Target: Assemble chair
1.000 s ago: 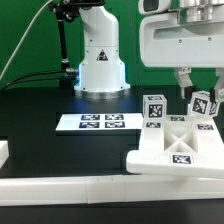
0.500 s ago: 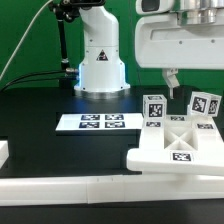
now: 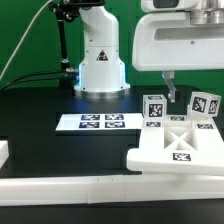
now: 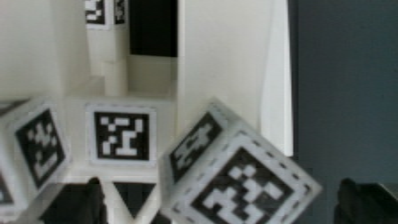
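Observation:
The white chair parts stand at the exterior view's right. A flat seat slab with a tag carries two upright tagged square legs, one on the left and one on the right. My gripper is around the right leg, with one dark finger showing beside the left leg. In the wrist view the dark fingertips stand wide apart, and a tagged leg top lies between them, apart from both. The gripper is open and holds nothing.
The marker board lies flat mid-table. The robot base stands behind it with a cable to its left. A low white rim wall runs along the front edge. The table is black.
The gripper has turned, staying around the right leg. The right leg stays standing on the slab.

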